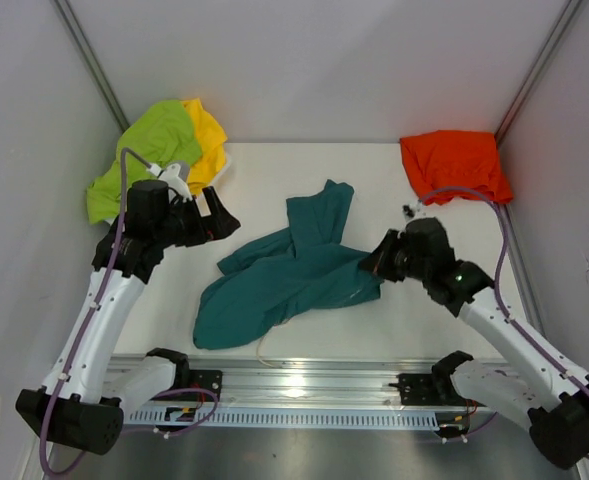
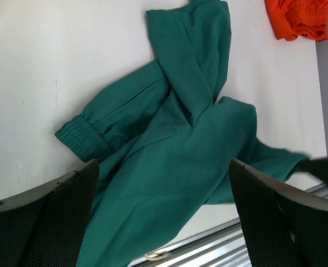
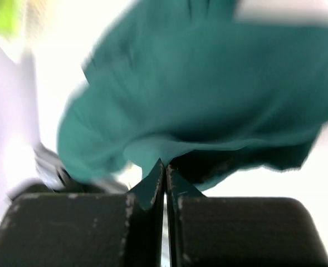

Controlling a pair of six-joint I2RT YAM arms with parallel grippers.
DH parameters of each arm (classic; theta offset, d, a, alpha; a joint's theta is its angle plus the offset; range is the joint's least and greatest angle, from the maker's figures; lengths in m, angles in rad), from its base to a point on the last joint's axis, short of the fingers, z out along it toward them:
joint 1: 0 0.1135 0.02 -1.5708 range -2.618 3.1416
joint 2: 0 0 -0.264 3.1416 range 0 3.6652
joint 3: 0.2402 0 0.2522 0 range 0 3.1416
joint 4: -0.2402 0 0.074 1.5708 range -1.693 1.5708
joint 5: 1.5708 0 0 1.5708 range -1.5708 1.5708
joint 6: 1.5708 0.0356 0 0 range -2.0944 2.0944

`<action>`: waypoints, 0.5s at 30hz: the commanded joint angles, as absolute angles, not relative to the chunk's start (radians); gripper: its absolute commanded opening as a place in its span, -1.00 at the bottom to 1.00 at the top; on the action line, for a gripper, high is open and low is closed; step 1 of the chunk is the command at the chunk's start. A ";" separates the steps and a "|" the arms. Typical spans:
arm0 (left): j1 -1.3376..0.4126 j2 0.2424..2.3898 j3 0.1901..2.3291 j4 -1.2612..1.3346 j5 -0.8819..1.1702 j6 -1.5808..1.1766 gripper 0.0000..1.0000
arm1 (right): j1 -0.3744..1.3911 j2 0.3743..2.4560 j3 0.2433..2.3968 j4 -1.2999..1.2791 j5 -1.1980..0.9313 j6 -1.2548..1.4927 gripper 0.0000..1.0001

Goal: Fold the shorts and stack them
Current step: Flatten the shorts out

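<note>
Reaching inward, the right gripper (image 1: 375,265) clamps the teal shorts (image 1: 274,285) (left gripper (image 1: 226,222) hovers agape).

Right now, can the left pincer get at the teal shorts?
Probably yes: the left pincer is open just left of the teal shorts, nothing lies between, and the right pincer pinches only their right edge.

Overhead; wrist views close on teal shorts (image 1: 292,278)
</note>
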State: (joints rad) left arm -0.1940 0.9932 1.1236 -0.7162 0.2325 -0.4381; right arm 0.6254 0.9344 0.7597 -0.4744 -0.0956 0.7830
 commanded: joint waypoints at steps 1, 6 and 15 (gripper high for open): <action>-0.186 1.014 1.111 -0.704 0.273 -0.400 0.99 | 0.444 0.989 0.882 -0.491 -0.319 0.621 -1.00; -0.201 1.054 1.091 -0.704 0.290 -0.384 0.98 | 0.141 1.084 1.052 -0.471 -0.491 0.571 -1.00; -0.287 1.126 1.043 -0.698 0.299 -0.351 0.98 | -0.130 1.253 1.190 -0.440 -0.545 0.574 -1.00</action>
State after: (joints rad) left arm -0.2470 1.1213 1.0504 -0.7147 0.2737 -0.3870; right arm -0.0551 1.2083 1.1503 -0.4686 -0.4995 0.5880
